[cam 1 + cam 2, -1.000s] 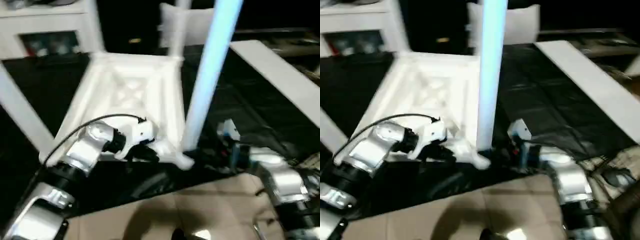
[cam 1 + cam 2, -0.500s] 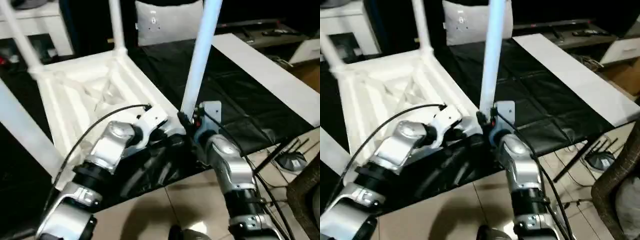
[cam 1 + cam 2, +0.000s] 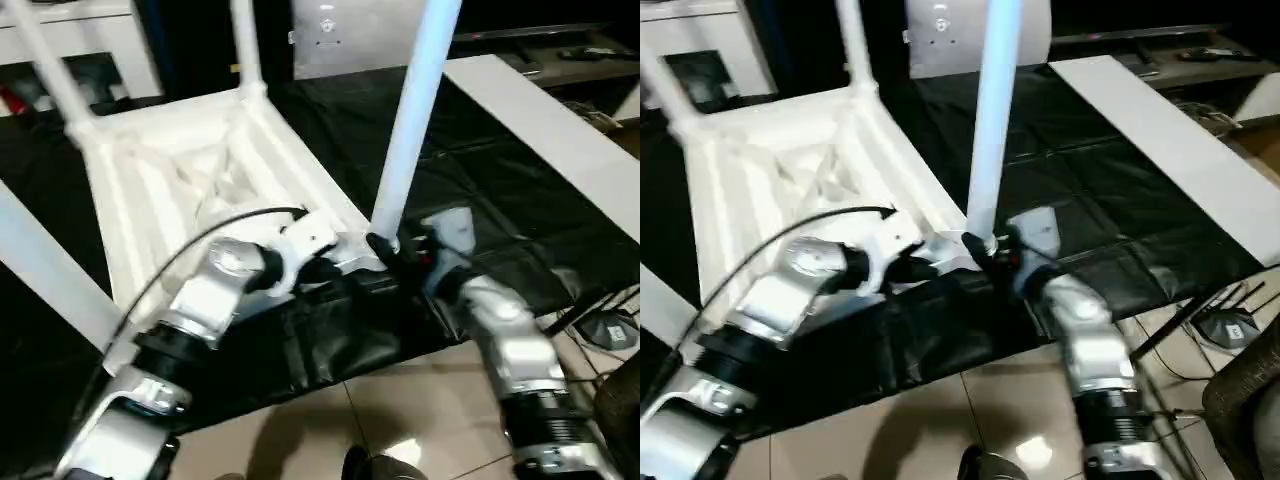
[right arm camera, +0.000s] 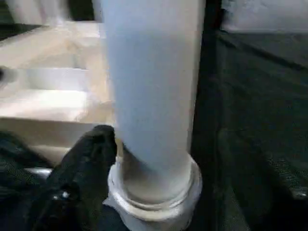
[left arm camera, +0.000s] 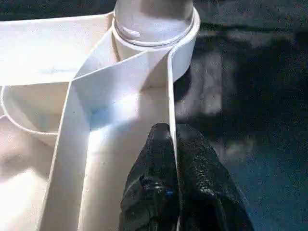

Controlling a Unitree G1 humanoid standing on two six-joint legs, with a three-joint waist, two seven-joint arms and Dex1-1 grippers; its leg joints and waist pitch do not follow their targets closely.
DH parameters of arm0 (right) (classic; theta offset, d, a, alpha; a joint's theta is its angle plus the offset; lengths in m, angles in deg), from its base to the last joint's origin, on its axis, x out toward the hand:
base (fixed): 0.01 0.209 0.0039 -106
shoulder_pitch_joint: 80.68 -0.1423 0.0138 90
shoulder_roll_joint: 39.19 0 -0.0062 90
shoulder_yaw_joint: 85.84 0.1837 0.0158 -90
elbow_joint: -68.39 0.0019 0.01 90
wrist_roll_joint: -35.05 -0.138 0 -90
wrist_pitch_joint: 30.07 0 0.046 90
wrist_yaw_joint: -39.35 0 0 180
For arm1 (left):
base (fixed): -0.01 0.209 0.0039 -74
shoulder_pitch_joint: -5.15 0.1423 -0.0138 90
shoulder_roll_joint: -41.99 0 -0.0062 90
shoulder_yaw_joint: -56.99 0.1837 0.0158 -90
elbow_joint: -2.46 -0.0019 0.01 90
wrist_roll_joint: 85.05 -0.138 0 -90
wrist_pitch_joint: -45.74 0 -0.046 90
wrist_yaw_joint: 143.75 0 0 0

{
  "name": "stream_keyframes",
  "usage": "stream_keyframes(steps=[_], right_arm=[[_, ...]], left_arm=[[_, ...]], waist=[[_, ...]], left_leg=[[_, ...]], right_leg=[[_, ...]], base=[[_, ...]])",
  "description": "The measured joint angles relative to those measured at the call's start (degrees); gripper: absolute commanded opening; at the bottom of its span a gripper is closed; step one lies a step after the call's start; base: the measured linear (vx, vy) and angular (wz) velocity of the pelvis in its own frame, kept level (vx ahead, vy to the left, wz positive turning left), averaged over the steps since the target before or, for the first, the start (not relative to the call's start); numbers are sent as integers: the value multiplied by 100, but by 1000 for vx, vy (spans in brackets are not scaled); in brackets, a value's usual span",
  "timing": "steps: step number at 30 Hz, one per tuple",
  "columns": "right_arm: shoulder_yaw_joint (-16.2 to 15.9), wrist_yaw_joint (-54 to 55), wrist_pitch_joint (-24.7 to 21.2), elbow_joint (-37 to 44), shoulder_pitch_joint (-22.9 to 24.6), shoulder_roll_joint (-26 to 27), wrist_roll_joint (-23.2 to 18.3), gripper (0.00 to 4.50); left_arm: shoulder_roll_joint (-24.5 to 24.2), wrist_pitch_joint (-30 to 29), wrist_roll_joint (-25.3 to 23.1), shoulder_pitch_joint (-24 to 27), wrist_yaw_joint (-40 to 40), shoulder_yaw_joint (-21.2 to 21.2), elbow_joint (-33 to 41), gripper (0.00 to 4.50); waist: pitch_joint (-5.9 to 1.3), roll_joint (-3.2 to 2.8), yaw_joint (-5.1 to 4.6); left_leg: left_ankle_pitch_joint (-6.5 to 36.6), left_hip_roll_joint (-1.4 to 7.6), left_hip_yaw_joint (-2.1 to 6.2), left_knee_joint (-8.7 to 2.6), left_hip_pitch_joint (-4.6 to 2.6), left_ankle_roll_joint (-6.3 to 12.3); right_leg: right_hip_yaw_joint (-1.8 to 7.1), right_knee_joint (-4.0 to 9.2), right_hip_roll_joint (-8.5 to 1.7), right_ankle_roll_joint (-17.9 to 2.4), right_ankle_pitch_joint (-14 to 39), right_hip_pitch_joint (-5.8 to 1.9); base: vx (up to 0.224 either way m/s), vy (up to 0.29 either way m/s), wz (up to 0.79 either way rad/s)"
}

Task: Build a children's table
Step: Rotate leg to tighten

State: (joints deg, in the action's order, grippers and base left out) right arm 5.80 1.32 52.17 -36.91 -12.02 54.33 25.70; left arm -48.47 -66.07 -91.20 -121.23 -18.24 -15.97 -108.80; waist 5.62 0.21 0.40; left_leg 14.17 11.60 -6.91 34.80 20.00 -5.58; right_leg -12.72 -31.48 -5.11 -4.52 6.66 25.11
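Note:
The children's table (image 3: 180,170) lies upside down on a black cover, ribbed underside up. Its white legs stand in the corner sockets. The nearest leg (image 3: 412,120) rises from the corner in front of me. My left gripper (image 3: 335,265) is shut on the thin rim wall (image 5: 169,86) beside that corner, both fingers pinching it. My right gripper (image 3: 385,245) is open at the base of the leg (image 4: 154,82). One black finger (image 4: 84,173) lies close beside the socket (image 4: 154,195); the other is hidden.
A flat white board (image 3: 545,130) lies on the black cover (image 3: 500,200) to the right. A white cabinet (image 3: 90,30) stands at the back left. A pale panel (image 3: 360,35) stands behind the table. Tiled floor, cables and a wicker seat (image 3: 1250,400) lie near the front right.
The whole view has shifted. My right arm came in from the right to the near leg's base, then its forearm swung back out to the right. The left gripper keeps its hold on the rim.

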Motion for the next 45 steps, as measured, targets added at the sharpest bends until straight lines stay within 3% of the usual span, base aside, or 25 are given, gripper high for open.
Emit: stream_keyframes(steps=[4, 8, 11, 21, 25, 26, 35, 45], right_arm=[[11, -1077, -45, 176, 79, -743, -275, 409], [-295, -2127, -33, 167, 89, -1127, -457, 409], [-583, -2985, 56, -59, -62, -1406, -479, 383], [-1117, -4087, 215, -793, -661, -1474, -443, 309], [-1204, -4436, 213, -977, -813, -1443, -450, 296], [-1216, -4487, 213, -979, -824, -1441, -452, 267], [-1348, -4876, 220, -1195, -1004, -1411, -464, 199], [-1348, -5017, 23, -1150, -967, -1430, -535, 189]], left_arm=[[-370, 414, 152, 85, -649, 92, -4, 0], [-665, 721, 248, 94, -1227, 198, -33, 0], [-895, 1113, 301, 60, -1742, 320, -159, 0], [-1185, 1723, 329, -92, -2644, 651, -287, 0], [-1199, 1847, 321, -188, -2785, 684, -420, 0], [-1199, 1862, 322, -193, -2803, 696, -428, 0], [-1223, 2048, 312, -259, -2928, 757, -505, 0], [-1208, 1988, 345, -274, -3022, 767, -554, 0]], waist=[[-1, 1, 101], [-2, 1, 199], [-7, 8, 252], [-21, 40, 479], [-23, 47, 485], [-27, 52, 488], [-28, 97, 490], [-27, 99, 493]], left_leg=[[-6, 3, -1, 10, -9, -2], [-20, 2, -1, 14, -5, -26], [-20, 1, -1, 15, -3, -26], [-20, 2, -5, 16, -1, -27], [-21, 3, -10, 23, -2, -28], [-21, 4, -10, 23, -2, -29], [-21, 5, -13, 23, -1, -30], [-22, 5, -14, 25, -1, -31]], right_leg=[[-1, 5, 3, -7, -9, -14], [0, 12, 1, -9, -20, -19], [2, 18, 0, -8, -21, -23], [5, 14, -4, -9, -22, -21], [7, 10, -4, -11, -24, -21], [7, 10, -4, -10, -23, -21], [7, 10, -6, -9, -23, -21], [7, 10, -6, -9, -23, -21]], base=[[0, 0, 0], [0, 0, 0], [0, 0, 0], [0, 0, 0], [0, 0, 0], [0, 0, 0], [0, 0, 0], [0, 0, 0]])
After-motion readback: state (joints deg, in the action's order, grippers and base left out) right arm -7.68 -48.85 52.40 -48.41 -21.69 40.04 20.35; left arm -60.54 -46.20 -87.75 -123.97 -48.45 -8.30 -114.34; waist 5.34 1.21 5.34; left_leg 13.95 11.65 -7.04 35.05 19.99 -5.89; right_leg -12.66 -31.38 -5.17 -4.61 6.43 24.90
